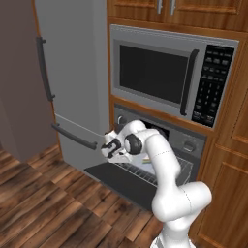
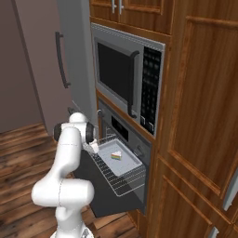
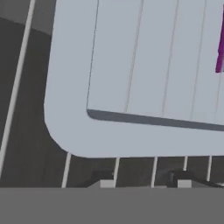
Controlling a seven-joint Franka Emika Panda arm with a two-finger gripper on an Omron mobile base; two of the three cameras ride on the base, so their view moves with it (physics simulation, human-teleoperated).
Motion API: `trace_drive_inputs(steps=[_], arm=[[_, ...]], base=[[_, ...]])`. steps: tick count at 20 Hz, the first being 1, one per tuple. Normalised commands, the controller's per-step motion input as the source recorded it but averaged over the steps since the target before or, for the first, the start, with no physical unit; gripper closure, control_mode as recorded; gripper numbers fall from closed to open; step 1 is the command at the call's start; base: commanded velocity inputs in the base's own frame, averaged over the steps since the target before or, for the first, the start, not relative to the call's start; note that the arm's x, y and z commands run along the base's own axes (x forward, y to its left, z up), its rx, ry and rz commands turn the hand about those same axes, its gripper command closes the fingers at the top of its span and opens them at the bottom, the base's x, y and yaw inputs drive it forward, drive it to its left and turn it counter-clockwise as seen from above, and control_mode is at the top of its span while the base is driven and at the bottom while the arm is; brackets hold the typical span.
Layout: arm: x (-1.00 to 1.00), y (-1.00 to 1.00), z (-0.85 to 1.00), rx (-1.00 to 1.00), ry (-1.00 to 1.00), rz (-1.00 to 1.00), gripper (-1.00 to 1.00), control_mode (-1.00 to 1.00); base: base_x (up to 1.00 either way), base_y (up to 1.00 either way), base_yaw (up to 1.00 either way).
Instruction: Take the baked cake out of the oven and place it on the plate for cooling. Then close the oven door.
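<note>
Pincer, item one: two dark finger tips at six o'clock in the hand view, set just short of the near rim of a pale grey tray, with a moderate gap between them and nothing visibly caught; whether the jaws are mid-closure cannot be told from the pictures. Item two: cake, a small layered wedge, resting on the tray toward its centre in the right base view; in the hand view only a purple sliver of it shows at two o'clock. Item three: wire rack, slid out of the oven, bearing the tray. Item four: oven door, dropped fully open, lying below the rack. Item five: silver microwave, at twelve o'clock above the oven, not involved. Handling note, offered as judgement: the step in hand appears to be gripping the tray by its near lip, the cake being carried out with it. A good grip needs the tips advanced until the lip sits fully between them, one tip above and one below, clear of the rack wires. Closing on the edge alone risks a pivoting tray; a level, slow withdrawal would keep the wedge from sliding. Plate: not sighted.
</note>
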Motion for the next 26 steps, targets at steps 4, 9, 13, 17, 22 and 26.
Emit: trace_drive_inputs(steps=[4,9,13,17,22,26], arm=[[-1.0,1.0,-1.0,-0.03,0.21,0.0,-1.0,-1.0],[-0.98,0.85,-0.95,0.0,0.2,-0.01,-1.0,-1.0],[-0.49,0.3,-0.12,0.0,-0.16,-0.07,-1.0,-1.0],[-0.71,0.05,0.03,0.01,-0.48,-0.07,-1.0,-1.0],[-0.42,-0.1,0.01,0.0,-0.7,-0.07,-1.0,-1.0],[-0.24,-0.65,0.1,0.16,-0.41,-0.21,-1.0,-1.0]], base=[[0.0,0.0,0.0],[0.0,0.0,0.0],[0.0,0.0,0.0],[0.0,0.0,0.0],[0.0,0.0,0.0],[0.0,0.0,0.0]])
